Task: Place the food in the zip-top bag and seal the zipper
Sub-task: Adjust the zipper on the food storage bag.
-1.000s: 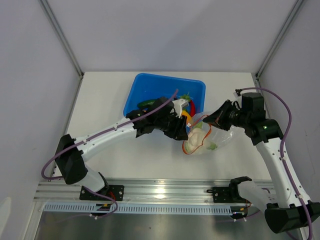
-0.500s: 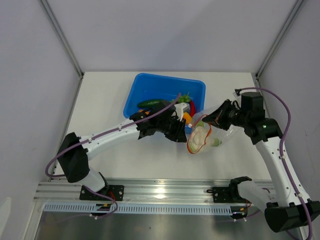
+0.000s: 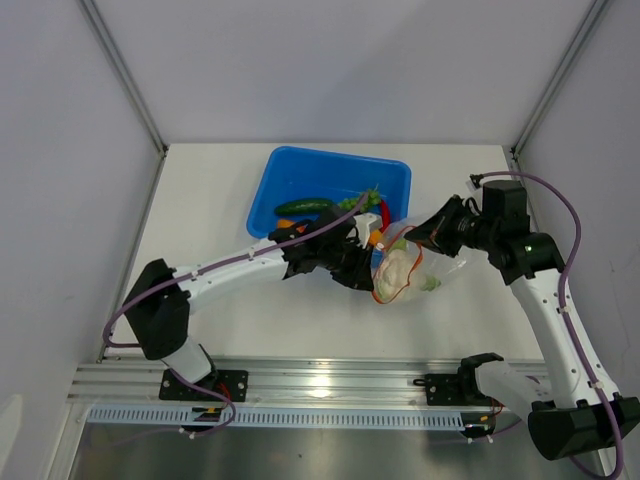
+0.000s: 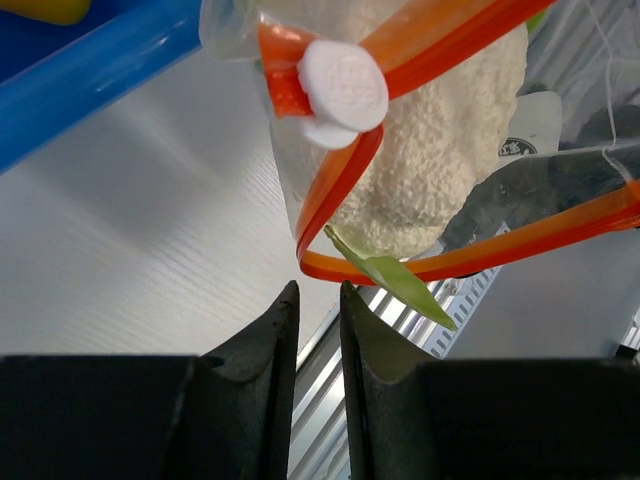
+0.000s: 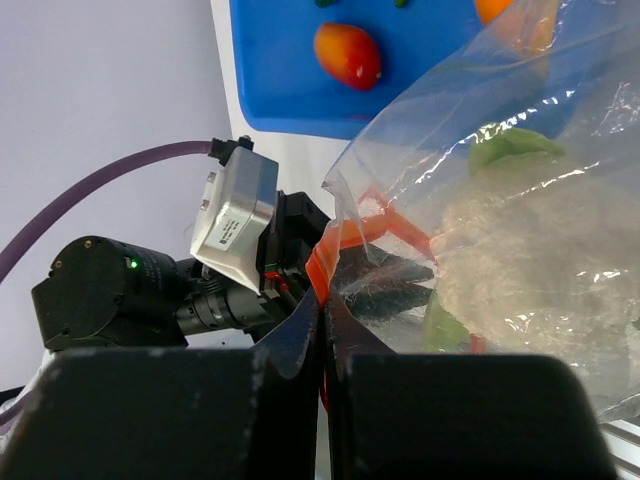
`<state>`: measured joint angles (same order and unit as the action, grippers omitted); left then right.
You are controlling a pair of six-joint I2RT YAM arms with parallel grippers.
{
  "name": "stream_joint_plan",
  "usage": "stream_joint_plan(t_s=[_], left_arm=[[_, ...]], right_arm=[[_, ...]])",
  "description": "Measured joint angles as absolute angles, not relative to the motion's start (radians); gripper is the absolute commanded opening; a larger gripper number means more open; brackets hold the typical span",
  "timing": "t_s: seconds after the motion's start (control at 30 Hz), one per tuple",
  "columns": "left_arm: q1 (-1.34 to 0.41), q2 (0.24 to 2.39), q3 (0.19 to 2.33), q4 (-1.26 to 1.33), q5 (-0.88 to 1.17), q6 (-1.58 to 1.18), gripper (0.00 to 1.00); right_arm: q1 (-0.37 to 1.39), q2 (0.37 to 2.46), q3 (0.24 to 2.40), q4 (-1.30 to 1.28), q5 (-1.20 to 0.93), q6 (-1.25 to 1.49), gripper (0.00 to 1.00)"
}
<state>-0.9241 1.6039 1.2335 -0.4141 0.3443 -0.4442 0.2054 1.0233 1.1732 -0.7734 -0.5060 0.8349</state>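
Left gripper point(image 4: 318, 290): jaws almost together, narrow gap, nothing in it. Over the last second we're lowering it beside the low end of the bag point(image 3: 405, 268) mouth, and the bag is riding up toward the tub. Right gripper point(image 5: 322, 300) is pinching the bag's rim, holding the mouth up. The bag is sitting right of the worktop's centre, with the zipper point(image 4: 335, 190) gaping and the slider point(image 4: 343, 85) at one end. We're reading that as loading partly done, sealing not started.

Count:
- One bag, and one tub toward the far edge.
- In the bag: one cauliflower point(image 4: 440, 170), several green leaves point(image 4: 392, 277).
- In the tub: one cucumber point(image 3: 303, 206), one grape bunch point(image 3: 365, 197), one chili point(image 3: 386, 212), at least one red-orange fruit point(image 5: 347, 55).
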Motion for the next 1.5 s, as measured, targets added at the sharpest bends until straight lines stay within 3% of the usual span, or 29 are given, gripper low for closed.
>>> stream_joint_plan(t_s=[1.1, 1.5], left_arm=[[-0.915, 1.682, 1.206, -0.301, 0.427, -0.508, 0.25], [-0.889, 1.715, 1.218, -0.274, 0.434, -0.587, 0.11]], right_arm=[[0.190, 1.038, 1.193, -0.773, -0.506, 0.835, 0.00], [0.190, 1.038, 1.192, -0.773, -0.507, 0.847, 0.00]])
